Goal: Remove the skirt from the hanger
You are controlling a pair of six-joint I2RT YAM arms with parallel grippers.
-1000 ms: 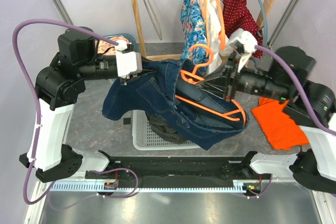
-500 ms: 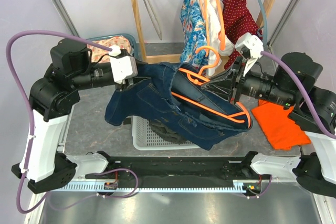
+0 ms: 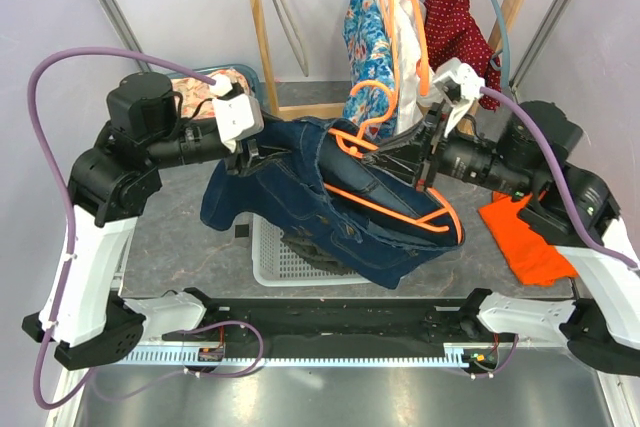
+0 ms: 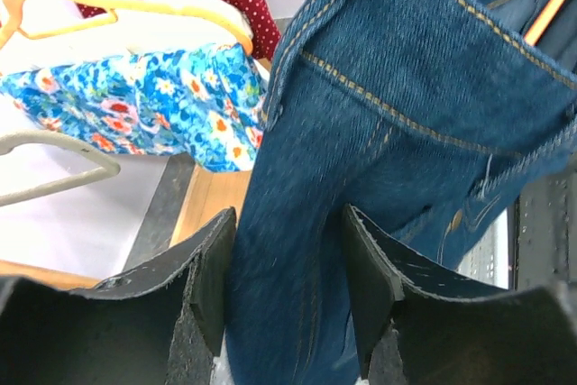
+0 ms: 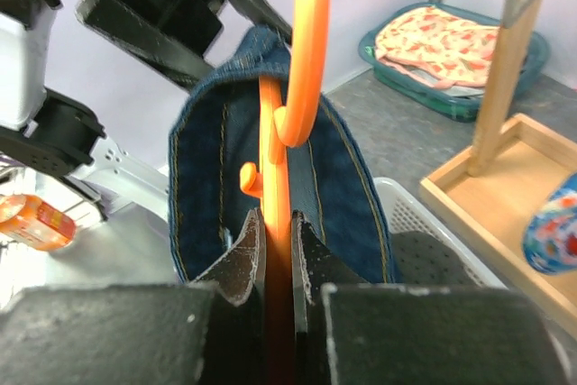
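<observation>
1. The denim skirt [image 3: 300,187] is up off the counter [image 3: 170,237], strung between both arms over the white basket [image 3: 270,247]. In the last half second it has bunched up as the arms drew closer together. It still wraps the hanger, so it isn't free yet.
2. The orange hanger [image 5: 311,42] has swung back toward the rack, and its hook now sits just beside the blue floral dress [image 3: 365,37].
3. The right hand [image 5: 277,241] is clamped tight on the hanger's stem, its jaws nearly closed.
4. The left hand [image 4: 287,259] is letting go of a thick fold of denim at the waistband, with the jaws opening around the cloth.
5. Around them, the wooden rack [image 3: 258,27] with its hung garments crowds in behind, and I'd judge the hook could snag there. An orange cloth [image 3: 520,237] lies on the right.
</observation>
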